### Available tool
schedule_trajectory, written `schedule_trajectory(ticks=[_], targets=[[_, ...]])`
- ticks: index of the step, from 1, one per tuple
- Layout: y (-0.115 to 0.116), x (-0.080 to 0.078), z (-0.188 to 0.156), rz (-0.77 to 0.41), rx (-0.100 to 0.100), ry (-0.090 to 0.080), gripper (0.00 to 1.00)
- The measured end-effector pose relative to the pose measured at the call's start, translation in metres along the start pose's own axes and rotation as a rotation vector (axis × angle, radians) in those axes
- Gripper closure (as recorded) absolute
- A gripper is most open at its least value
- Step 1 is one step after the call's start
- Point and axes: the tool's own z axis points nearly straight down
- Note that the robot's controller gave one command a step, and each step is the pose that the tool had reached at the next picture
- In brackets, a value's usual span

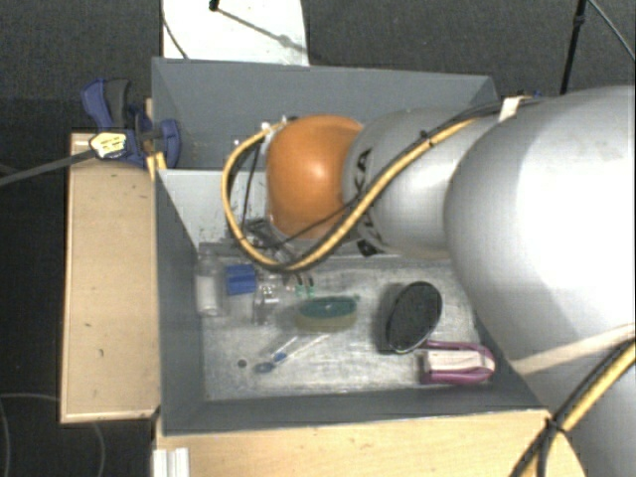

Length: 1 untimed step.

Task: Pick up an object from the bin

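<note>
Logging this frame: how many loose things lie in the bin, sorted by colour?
Blue: 2, small block, blue-tipped thin stick
Green: 1, oval piece
Black: 1, oval disc
Purple and white: 1, packet
Clear: 1, bottle
Total: 6 visible; the arm may hide more.

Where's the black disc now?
In the camera view, the black disc lies right of centre on the bin floor, right of the green oval piece and just above the pink-white item.

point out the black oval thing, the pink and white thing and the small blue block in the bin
black oval thing (pixel 407 316), camera view, middle of its dark top
pink and white thing (pixel 455 364), camera view, middle of its body
small blue block (pixel 238 281), camera view, its blue face
</note>
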Motion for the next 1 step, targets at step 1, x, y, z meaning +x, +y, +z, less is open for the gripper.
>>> schedule_trajectory(ticks=[1], targets=[[0.0115, -0.0024, 0.0131, -0.368, 0.001, 0.012, 0.0]])
